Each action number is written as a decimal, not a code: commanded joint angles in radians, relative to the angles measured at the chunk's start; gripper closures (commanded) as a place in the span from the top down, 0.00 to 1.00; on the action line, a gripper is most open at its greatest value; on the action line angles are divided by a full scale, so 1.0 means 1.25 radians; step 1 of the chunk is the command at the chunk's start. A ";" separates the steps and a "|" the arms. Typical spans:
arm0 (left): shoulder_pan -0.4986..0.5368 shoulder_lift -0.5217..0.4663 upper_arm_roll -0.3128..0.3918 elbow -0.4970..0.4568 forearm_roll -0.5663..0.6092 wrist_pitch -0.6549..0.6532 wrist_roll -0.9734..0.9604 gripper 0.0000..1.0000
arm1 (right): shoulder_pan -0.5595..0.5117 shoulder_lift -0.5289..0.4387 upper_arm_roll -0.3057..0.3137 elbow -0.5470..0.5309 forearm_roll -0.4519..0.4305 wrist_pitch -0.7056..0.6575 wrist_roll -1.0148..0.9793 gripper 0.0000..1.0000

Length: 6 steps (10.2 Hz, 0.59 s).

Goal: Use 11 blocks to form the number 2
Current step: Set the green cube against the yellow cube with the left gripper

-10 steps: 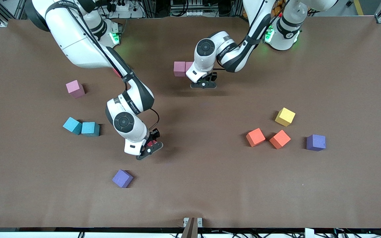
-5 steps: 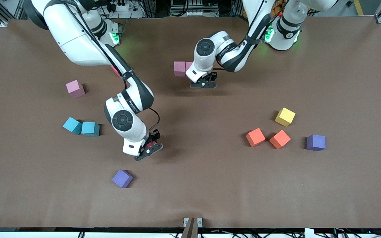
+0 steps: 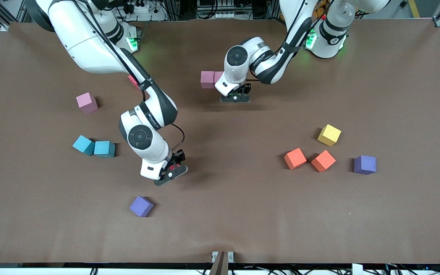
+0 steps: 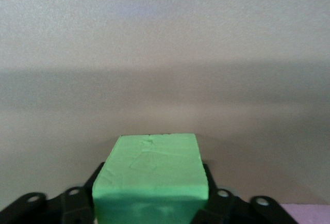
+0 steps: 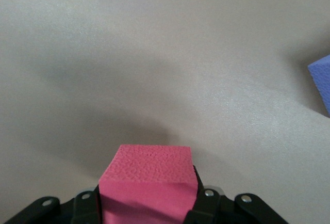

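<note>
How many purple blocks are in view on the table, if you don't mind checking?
2. One purple block lies nearest the front camera, toward the right arm's end. The other purple block lies toward the left arm's end, beside the orange blocks. The arms may hide more.

- The right arm point(image 3: 101, 57) comes from its base at the top of the front view, bends at the elbow and slopes down to mid-table; its wrist is angled toward the front camera; the right gripper point(image 3: 170, 173) hangs low over the table, its fingers point(image 5: 85, 206) closed against the sides of a pink block point(image 5: 149, 182).
- The left arm point(image 3: 277, 57) folds back on itself close to its base, wrist pointing down; the left gripper point(image 3: 235, 97) sits low over the table, its fingers point(image 4: 77, 203) flanking a green block point(image 4: 150, 175); whether they press on it cannot be told.
</note>
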 commanded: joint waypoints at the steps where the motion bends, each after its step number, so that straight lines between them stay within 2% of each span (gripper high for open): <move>1: -0.008 0.000 0.008 0.005 0.015 0.009 -0.028 1.00 | 0.002 -0.011 0.005 -0.003 -0.013 -0.004 0.029 0.00; 4: -0.006 -0.011 0.009 0.013 0.015 0.008 -0.037 1.00 | 0.002 -0.016 0.008 -0.001 -0.008 -0.006 0.084 0.00; 6: 0.008 -0.063 0.013 0.004 0.015 -0.037 -0.033 1.00 | 0.002 -0.022 0.008 0.010 -0.007 -0.045 0.088 0.00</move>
